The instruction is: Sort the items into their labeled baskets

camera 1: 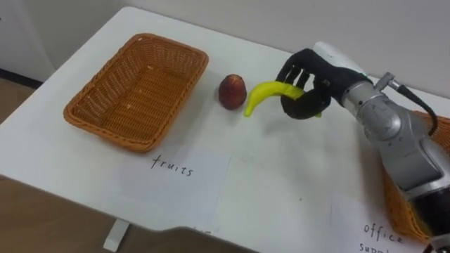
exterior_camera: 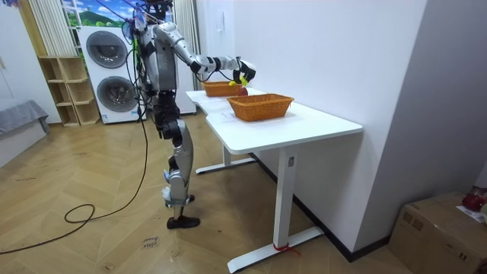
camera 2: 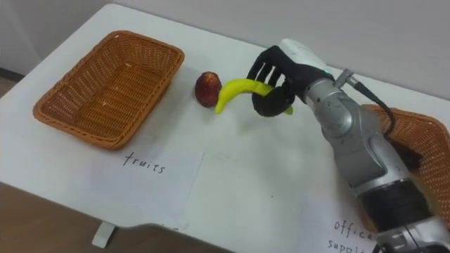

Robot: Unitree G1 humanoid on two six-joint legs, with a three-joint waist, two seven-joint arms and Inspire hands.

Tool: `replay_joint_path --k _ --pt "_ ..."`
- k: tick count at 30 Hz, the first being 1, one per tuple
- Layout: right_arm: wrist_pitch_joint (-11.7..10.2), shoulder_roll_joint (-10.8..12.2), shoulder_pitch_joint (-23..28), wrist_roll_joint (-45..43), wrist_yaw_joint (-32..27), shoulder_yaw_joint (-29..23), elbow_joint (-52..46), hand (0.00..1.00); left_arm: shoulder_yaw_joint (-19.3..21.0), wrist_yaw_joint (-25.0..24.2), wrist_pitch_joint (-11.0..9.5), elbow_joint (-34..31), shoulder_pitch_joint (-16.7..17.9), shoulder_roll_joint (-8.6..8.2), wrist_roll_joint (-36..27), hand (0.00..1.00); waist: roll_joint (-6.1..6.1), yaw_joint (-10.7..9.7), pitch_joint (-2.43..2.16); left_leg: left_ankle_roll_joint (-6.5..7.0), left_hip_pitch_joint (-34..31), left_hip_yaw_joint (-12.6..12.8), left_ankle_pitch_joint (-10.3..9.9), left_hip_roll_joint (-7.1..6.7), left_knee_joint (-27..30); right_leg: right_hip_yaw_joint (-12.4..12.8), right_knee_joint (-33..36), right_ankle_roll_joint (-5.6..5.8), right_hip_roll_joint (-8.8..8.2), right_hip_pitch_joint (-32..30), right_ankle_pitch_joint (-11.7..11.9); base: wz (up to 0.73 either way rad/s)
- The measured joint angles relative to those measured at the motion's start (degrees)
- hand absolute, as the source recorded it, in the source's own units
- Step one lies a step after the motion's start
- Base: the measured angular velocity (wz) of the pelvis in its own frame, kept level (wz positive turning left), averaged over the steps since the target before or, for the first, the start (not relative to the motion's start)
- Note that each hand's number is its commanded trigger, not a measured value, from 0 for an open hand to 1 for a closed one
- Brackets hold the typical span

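My right hand [camera 1: 309,84] [camera 2: 278,81] hangs over the middle of the white table [camera 1: 281,183], its fingers curled round a yellow banana [camera 1: 266,94] [camera 2: 235,91] whose free end points left and down. Just left of the banana's tip a red apple [camera 1: 232,91] [camera 2: 207,88] rests on the table. The fruit basket [camera 1: 137,91] [camera 2: 105,88], wicker and holding nothing, lies at the left behind a paper label reading "fruits" [camera 1: 172,167]. The room view shows the right hand [exterior_camera: 245,73] stretched out over the table with the banana [exterior_camera: 240,78].
A second wicker basket [camera 1: 408,204] [camera 2: 415,137] sits at the right edge, partly behind my right arm, with an "office supplies" label [camera 1: 376,235] in front. In the room view I stand at the table's long side; washing machines [exterior_camera: 106,76] stand behind.
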Motion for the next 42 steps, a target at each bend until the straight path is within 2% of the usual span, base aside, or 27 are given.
replay_joint_path --k 4,5,7,12,14,16,21,25,28,35,37,42 --pt "0.10 0.05 0.00 -1.28 -0.75 0.00 -4.56 1.00 1.22 -0.03 0.13 0.04 0.18 -0.06 -0.09 0.00 -0.63 -0.14 -0.39 0.04 0.41 0.02 0.05 -0.05 -0.01 -0.03 0.05 0.00 -0.06 0.12 0.00 0.00" --pt "0.08 0.15 0.00 -1.33 -1.09 0.01 -4.99 1.00 1.38 -0.03 0.14 0.04 0.16 -0.07 -0.13 0.00 -0.72 -0.07 -0.37 0.04 0.64 0.02 0.05 -0.06 -0.05 -0.02 0.03 0.02 -0.08 0.33 -0.02 0.00" --pt "0.13 1.38 0.00 -1.45 -2.21 0.02 -5.34 1.00 2.13 -0.02 0.14 0.03 0.09 -0.04 -0.16 0.00 -1.35 -0.09 -0.64 0.06 1.58 0.01 0.03 -0.09 -0.41 -0.09 -0.02 0.14 -0.15 1.16 -0.16 0.00" --pt "0.64 2.96 0.06 -1.09 -2.30 0.20 -6.76 1.00 2.15 -0.24 0.89 0.24 -0.01 -0.13 -0.11 0.00 -2.00 0.23 -0.44 0.10 3.07 0.05 -0.01 -0.09 -0.77 0.00 -0.06 0.21 -0.15 2.56 -0.24 -0.01" --pt "0.66 3.47 0.04 -1.24 -2.28 0.19 -6.76 1.00 2.23 -0.50 1.03 0.25 -0.24 -0.13 0.02 0.00 -1.99 0.34 -0.42 0.15 3.67 0.04 -0.08 -0.12 -0.79 0.00 -0.05 0.27 -0.16 3.06 -0.27 0.00" --pt "0.72 3.67 0.05 -1.76 -2.25 0.20 -6.76 1.00 2.98 -1.08 1.20 0.22 0.17 -0.33 1.29 0.00 -1.68 1.14 -0.18 0.21 3.94 0.09 -0.12 -0.22 -0.76 0.05 -0.11 0.36 -0.25 3.52 -0.33 0.00" --pt "0.69 3.76 0.04 -2.38 -2.10 0.18 -6.77 1.00 3.29 -1.06 1.23 -0.35 0.25 -0.51 3.59 0.00 -1.34 1.65 0.05 0.35 3.99 -0.09 -0.13 -0.64 -0.57 0.06 -0.06 0.64 -0.66 3.58 -0.85 0.03" --pt "0.63 6.66 -0.07 -4.47 -2.10 0.16 -6.77 1.00 3.24 -1.05 1.25 -0.72 0.23 -0.50 3.69 0.00 -1.15 1.96 0.12 0.55 4.02 -0.12 -0.22 -0.80 -0.48 0.01 0.10 0.75 -0.82 3.51 -0.90 0.01" --pt "0.58 7.43 -0.08 -4.45 -2.14 0.23 -6.73 1.00 3.13 -1.04 1.04 -1.11 -0.12 -0.53 3.67 0.00 -0.83 2.94 0.32 0.70 4.01 -0.14 -0.33 -0.82 -0.50 -0.08 0.17 0.80 -0.86 3.55 -0.87 0.00" --pt "0.70 8.21 -0.09 -4.58 -2.23 0.78 -6.48 1.00 3.14 -1.00 1.15 -2.50 0.13 -0.56 3.69 0.00 -0.47 3.85 0.31 0.81 3.90 -0.70 -0.49 -0.88 -0.68 -0.66 0.14 0.88 -0.91 3.64 -0.89 0.02" --pt "1.36 8.23 -0.14 -4.55 -2.23 1.42 -6.20 1.00 3.11 -1.00 1.33 -3.31 0.33 -0.57 3.60 0.00 -0.52 4.77 0.27 0.81 3.91 -0.61 -0.49 -0.89 -1.00 -0.63 0.15 0.93 -0.92 3.65 -0.92 0.00" --pt "1.71 8.76 -0.82 -4.54 -2.19 3.25 -6.20 1.00 3.13 -1.15 1.44 -3.65 0.69 -0.59 3.74 0.00 -0.63 5.00 0.20 0.81 3.77 -1.49 -0.49 -1.03 -0.83 -1.29 0.15 0.95 -1.02 3.78 -0.94 0.05"
